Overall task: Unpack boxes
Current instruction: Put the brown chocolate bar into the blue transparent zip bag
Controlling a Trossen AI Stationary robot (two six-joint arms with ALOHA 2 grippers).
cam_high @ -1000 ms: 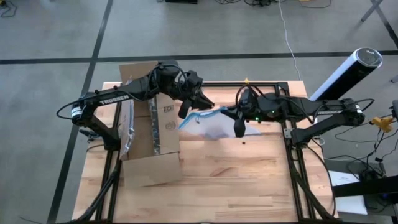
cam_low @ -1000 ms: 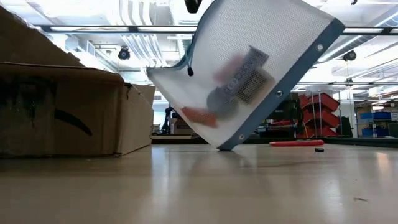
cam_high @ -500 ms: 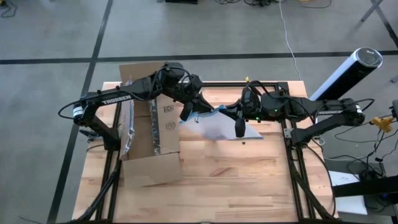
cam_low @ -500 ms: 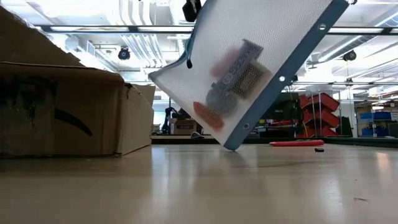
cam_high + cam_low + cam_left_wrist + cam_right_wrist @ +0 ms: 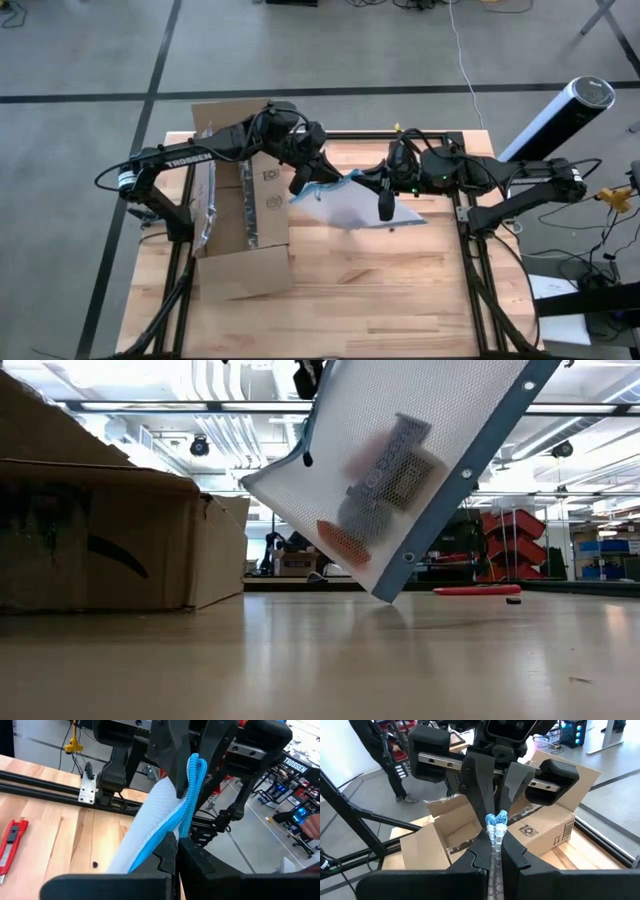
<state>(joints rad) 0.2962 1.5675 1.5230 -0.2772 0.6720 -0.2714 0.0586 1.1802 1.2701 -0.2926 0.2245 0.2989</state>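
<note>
High view: left gripper [image 5: 303,180] and right gripper [image 5: 384,200] are both pinching the soft pouch [image 5: 350,205]; box [image 5: 245,225], stiff but light, is probably best gripped by a flap.

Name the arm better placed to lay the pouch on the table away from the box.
Right. Both grippers, left and right, pinch the clear blue-edged mesh pouch, but the right sits farther from the brown cardboard box.

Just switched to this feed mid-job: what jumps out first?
A clear mesh pouch with a blue edge hangs tilted above mid-table, pinched between the left pincer and the right pincer. At the table's left side sits the open cardboard box.
</note>
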